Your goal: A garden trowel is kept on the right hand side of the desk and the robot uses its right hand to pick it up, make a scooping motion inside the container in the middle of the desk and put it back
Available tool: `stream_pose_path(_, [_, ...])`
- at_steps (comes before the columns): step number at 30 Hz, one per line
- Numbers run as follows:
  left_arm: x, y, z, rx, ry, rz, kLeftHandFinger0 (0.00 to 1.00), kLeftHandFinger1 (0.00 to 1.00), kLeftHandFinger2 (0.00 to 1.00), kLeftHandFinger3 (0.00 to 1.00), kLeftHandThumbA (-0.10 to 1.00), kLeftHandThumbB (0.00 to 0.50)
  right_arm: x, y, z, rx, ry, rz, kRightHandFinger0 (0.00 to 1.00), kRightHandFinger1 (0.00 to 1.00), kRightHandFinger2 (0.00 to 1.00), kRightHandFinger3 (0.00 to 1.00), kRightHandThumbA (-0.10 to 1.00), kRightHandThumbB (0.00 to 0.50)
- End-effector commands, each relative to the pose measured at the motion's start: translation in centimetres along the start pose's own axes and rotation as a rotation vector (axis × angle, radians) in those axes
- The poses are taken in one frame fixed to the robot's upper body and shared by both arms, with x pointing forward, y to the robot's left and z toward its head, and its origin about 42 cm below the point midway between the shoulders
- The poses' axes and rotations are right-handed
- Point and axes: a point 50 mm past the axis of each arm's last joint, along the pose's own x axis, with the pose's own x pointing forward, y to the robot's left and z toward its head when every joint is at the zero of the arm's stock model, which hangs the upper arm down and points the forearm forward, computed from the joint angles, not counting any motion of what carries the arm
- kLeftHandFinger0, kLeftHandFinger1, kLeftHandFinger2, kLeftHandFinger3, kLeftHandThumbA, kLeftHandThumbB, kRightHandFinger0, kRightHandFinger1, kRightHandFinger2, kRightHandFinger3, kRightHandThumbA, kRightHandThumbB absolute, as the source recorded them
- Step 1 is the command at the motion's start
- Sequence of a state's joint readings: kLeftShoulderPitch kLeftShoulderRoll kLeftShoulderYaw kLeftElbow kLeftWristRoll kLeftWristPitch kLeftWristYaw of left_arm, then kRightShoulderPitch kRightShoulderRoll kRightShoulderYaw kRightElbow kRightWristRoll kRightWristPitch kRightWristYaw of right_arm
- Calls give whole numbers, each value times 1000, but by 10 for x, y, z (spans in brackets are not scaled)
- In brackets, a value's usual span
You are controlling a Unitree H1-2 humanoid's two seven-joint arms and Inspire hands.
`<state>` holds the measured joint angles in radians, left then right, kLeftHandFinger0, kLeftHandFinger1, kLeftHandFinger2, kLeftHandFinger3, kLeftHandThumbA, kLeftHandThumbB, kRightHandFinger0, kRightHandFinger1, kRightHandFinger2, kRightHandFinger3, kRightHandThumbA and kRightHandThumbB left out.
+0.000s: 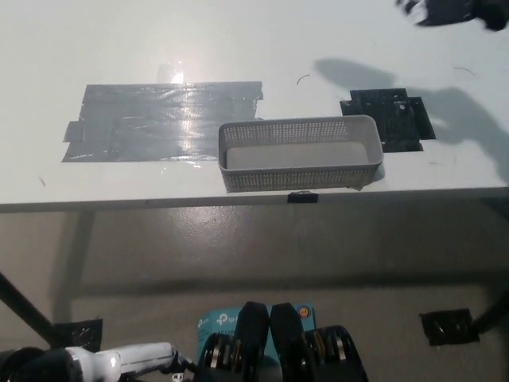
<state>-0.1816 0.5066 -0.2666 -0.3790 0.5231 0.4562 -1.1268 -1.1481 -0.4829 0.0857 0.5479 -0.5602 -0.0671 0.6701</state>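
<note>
A grey mesh basket point(300, 154) stands near the desk's front edge in the middle, and its inside shows nothing. My black right hand point(447, 9) is a blurred shape at the top right edge, high above the desk and well clear of the basket. It throws a shadow point(343, 75) on the desk behind the basket. The trowel is not visible in this view. My white left hand point(119, 360) rests low at the bottom left, below desk level and only partly in the picture.
A black tape patch point(390, 118) lies on the desk right of the basket. A large grey tape patch point(159, 119) lies to its left. The desk's front edge point(238, 202) runs across the middle, with floor below it.
</note>
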Motion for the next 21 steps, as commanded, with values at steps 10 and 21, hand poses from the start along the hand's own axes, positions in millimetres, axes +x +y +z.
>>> stream_pose_path(10, [-13,-5,-7,-21,15,48,1000,1000,980,1000,1000,482,-17,53,-116,-25,301,-14,0,267,389,208,-100,64])
stream_pose_path(21, [-13,-3,-9,-36,22,60,1000,1000,1000,1000,1000,474,-2,102,-112,-25,367,33,0,343,507,303,-100,13])
